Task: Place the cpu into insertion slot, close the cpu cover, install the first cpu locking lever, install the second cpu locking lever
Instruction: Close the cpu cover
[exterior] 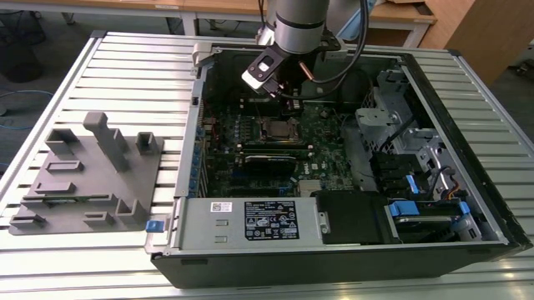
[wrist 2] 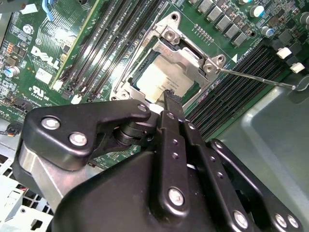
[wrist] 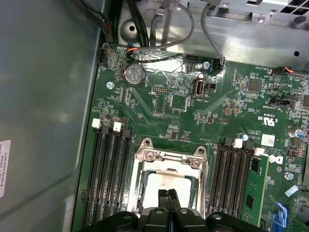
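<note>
First wrist view | gripper [wrist: 167, 193] pinched together, empty | aimed down at cpu [wrist: 155, 184]

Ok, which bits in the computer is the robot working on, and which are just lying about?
For the job:
cpu
cover over it
thin lever sticking out
closed jaws at the cpu

Just lying about:
grey rack outside the case
round battery
black card
</note>
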You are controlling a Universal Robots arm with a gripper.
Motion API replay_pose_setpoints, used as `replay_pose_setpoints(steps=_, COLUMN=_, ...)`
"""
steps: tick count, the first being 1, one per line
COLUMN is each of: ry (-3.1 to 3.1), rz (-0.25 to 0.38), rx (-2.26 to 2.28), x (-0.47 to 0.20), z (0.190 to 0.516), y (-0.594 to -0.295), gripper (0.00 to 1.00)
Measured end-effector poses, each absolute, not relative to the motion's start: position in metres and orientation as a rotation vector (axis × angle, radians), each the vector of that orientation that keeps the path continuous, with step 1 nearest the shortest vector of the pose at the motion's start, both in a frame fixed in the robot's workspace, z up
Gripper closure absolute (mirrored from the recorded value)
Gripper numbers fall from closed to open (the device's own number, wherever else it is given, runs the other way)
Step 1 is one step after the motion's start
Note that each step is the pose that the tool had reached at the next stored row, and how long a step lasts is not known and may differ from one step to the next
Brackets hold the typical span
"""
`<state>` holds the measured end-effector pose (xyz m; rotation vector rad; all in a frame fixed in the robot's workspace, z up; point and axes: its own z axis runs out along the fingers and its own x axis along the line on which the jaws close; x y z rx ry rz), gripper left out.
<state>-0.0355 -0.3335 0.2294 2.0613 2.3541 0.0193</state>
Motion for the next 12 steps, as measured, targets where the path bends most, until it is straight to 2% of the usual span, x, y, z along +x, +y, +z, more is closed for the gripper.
replay_pose_setpoints(steps=12, ry=2.382, rz=0.02, rx=2.029, x=-0.0355, z=0.2293, y=-0.3334, gripper=0.89)
